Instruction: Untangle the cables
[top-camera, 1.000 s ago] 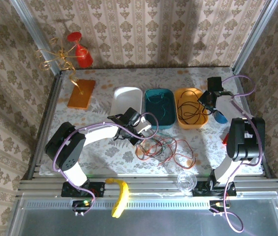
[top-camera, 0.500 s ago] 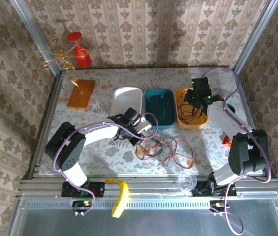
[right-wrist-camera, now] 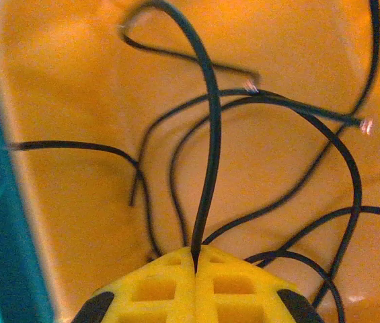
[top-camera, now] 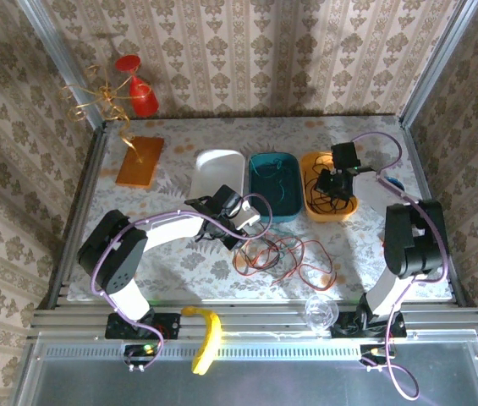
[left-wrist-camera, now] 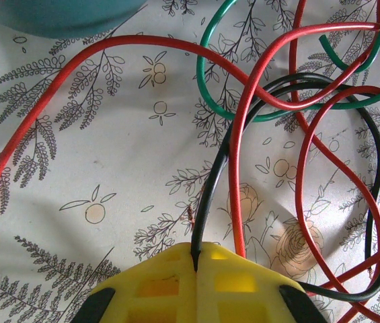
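**Overhead view.** The table [top-camera: 171, 266] carries three trays in a row across the upper middle of the frame: white tray [top-camera: 219, 165], teal tray [top-camera: 264, 159], orange tray [top-camera: 310, 162]. Below the teal tray, at centre frame, lie the cables [top-camera: 293, 262], a loose tangle of red, green and black strands on the patterned surface. More black strands sit inside the orange tray. The left gripper [top-camera: 237, 244] is at the tangle's left edge, and the right gripper [top-camera: 327, 182] is over the orange tray.

**Left wrist view.** The left gripper [left-wrist-camera: 195, 259], at bottom centre, has its jaws pressed together on a black cable [left-wrist-camera: 218, 168]. This cable rises and arches right, crossing a red cable [left-wrist-camera: 240, 155]. A green cable [left-wrist-camera: 203, 74] loops at upper centre.

**Right wrist view.** The right gripper [right-wrist-camera: 195, 259] has its jaws closed on a looped black strand [right-wrist-camera: 210, 134]. Bare copper tips [right-wrist-camera: 366, 124] show at the upper centre and upper right.

**Handling.** The cables look light, limp and smooth-jacketed, so a pulled strand will likely drag its neighbours along. The best hold is probably near a free end, or on a stretch clear of crossings, drawn out slowly.
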`<action>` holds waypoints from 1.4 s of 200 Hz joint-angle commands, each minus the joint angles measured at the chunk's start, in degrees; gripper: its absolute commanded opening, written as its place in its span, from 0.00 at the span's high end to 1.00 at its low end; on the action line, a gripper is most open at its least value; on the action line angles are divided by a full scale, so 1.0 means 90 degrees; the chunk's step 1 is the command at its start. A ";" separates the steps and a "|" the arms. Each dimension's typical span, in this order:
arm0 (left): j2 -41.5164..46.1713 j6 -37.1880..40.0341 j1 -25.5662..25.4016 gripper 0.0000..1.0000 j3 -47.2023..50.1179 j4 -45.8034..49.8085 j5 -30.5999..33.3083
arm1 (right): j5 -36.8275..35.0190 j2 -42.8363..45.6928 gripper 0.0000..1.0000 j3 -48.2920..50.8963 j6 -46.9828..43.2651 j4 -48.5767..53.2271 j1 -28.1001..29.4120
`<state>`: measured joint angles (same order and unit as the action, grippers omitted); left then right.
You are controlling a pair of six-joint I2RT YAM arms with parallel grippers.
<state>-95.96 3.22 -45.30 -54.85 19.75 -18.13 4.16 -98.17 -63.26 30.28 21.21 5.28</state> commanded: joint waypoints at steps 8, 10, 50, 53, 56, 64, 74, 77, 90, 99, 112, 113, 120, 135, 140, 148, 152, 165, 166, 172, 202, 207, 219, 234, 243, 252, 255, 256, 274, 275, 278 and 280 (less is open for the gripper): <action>0.0077 0.0081 -0.0035 1.00 -0.0063 0.0164 0.0042 | 0.0394 -0.0288 1.00 -0.0109 0.0378 0.0524 -0.0146; 0.0084 0.0081 -0.0030 1.00 -0.0062 0.0163 0.0047 | 0.0403 -0.0292 1.00 -0.0112 0.0388 0.0524 -0.0154; 0.0077 0.0081 -0.0029 1.00 -0.0085 0.0172 0.0053 | 0.0417 -0.0007 0.83 -0.0132 0.0433 0.0465 -0.0157; 0.0077 0.0081 -0.0028 1.00 -0.0087 0.0169 0.0052 | 0.0392 0.0038 0.80 -0.0122 0.0429 0.0465 -0.0157; 0.0064 0.0079 -0.0028 1.00 -0.0092 0.0161 0.0052 | 0.0372 0.0095 0.77 -0.0119 0.0425 0.0457 -0.0157; 0.0058 0.0087 -0.0036 1.00 -0.0106 0.0166 0.0044 | 0.0309 0.0236 0.71 -0.0118 0.0405 0.0464 -0.0157; 0.0047 0.0091 -0.0045 1.00 -0.0125 0.0177 0.0042 | 0.0143 0.0446 0.64 -0.0092 0.0410 0.0505 -0.0157; 0.0039 0.0091 -0.0045 1.00 -0.0133 0.0170 0.0042 | 0.0109 0.0507 0.62 -0.0085 0.0413 0.0504 -0.0157; 0.0020 0.0090 -0.0043 1.00 -0.0153 0.0160 0.0032 | -0.0075 0.0808 0.58 -0.0050 0.0381 0.0551 -0.0148; 0.0018 0.0091 -0.0052 1.00 -0.0163 0.0155 0.0032 | -0.0197 0.1005 0.57 -0.0005 0.0357 0.0582 -0.0137; 0.0008 0.0082 -0.0055 1.00 -0.0165 0.0140 0.0032 | -0.0353 0.1326 0.56 0.0072 0.0295 0.0624 -0.0101; 0.0008 0.0082 -0.0055 1.00 -0.0165 0.0135 0.0032 | -0.0364 0.1351 0.56 0.0079 0.0291 0.0628 -0.0095; -0.0001 0.0079 -0.0053 1.00 -0.0165 0.0120 0.0032 | -0.0465 0.1516 0.56 0.0121 0.0253 0.0681 -0.0065; -0.0002 0.0075 -0.0054 1.00 -0.0155 0.0101 0.0032 | -0.0760 0.1876 0.55 0.0215 0.0160 0.0816 0.0082; -0.0002 0.0080 -0.0054 1.00 -0.0153 0.0084 0.0027 | -0.0862 0.1991 0.55 0.0262 0.0121 0.0857 0.0166; -0.0002 0.0091 -0.0053 1.00 -0.0154 0.0067 0.0022 | -0.1005 0.2272 0.55 0.0335 0.0039 0.0903 0.0337; -0.0011 0.0091 -0.0055 1.00 -0.0154 0.0070 0.0022 | -0.1023 0.2369 0.55 0.0393 -0.0019 0.0908 0.0444; -0.0021 0.0090 -0.0037 1.00 -0.0155 0.0055 0.0032 | -0.0876 0.2678 0.55 0.0600 -0.0313 0.0860 0.0855; -0.0021 0.0086 -0.0041 1.00 -0.0155 0.0053 0.0032 | -0.0850 0.2701 0.55 0.0612 -0.0345 0.0858 0.0896; -0.0021 0.0089 -0.0036 1.00 -0.0156 0.0047 0.0022 | -0.0674 0.2822 0.55 0.0729 -0.0510 0.0847 0.1125; -0.0021 0.0081 0.0010 1.00 -0.0156 -0.0009 -0.0034 | 0.0570 0.2969 0.55 0.1278 -0.0972 0.1012 0.2202; -0.0021 0.0081 0.0014 1.00 -0.0163 -0.0022 -0.0036 | 0.0640 0.2942 0.56 0.1373 -0.1010 0.1020 0.2374; -0.0030 0.0085 0.0019 1.00 -0.0174 -0.0008 -0.0046 | 0.0637 0.2832 0.56 0.1611 -0.1003 0.1022 0.2692; -0.0039 0.0090 0.0029 1.00 -0.0175 -0.0007 -0.0055 | 0.0565 0.2595 0.55 0.1804 -0.0889 0.0986 0.2805; -0.0041 0.0091 0.0026 1.00 -0.0181 0.0003 -0.0065 | 0.0416 0.2448 0.55 0.1867 -0.0803 0.0924 0.2802; -0.0050 0.0090 0.0025 1.00 -0.0185 0.0018 -0.0066 | 0.0297 0.2308 0.55 0.1909 -0.0775 0.0832 0.2802; -0.0050 0.0091 0.0019 1.00 -0.0190 0.0022 -0.0066 | 0.0270 0.2260 0.55 0.1917 -0.0777 0.0798 0.2802; -0.0055 0.0091 0.0021 1.00 -0.0192 0.0022 -0.0066 | 0.0265 0.2243 0.55 0.1919 -0.0777 0.0788 0.2802; -0.0033 0.0065 0.0016 1.00 -0.0190 0.0030 -0.0066 | 0.0180 0.1920 0.55 0.1956 -0.0725 0.0566 0.2802; -0.0032 0.0068 0.0015 1.00 -0.0187 0.0031 -0.0066 | 0.0181 0.1892 0.55 0.1958 -0.0726 0.0550 0.2802; -0.0031 0.0066 0.0014 1.00 -0.0185 0.0037 -0.0066 | 0.0206 0.1832 0.55 0.1969 -0.0724 0.0506 0.2802; -0.0026 0.0068 0.0014 1.00 -0.0185 0.0041 -0.0066 | 0.0215 0.1796 0.55 0.1978 -0.0725 0.0473 0.2802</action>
<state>-95.96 3.22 -45.30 -54.87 19.66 -18.15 7.29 -78.94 -46.02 23.75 27.68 30.55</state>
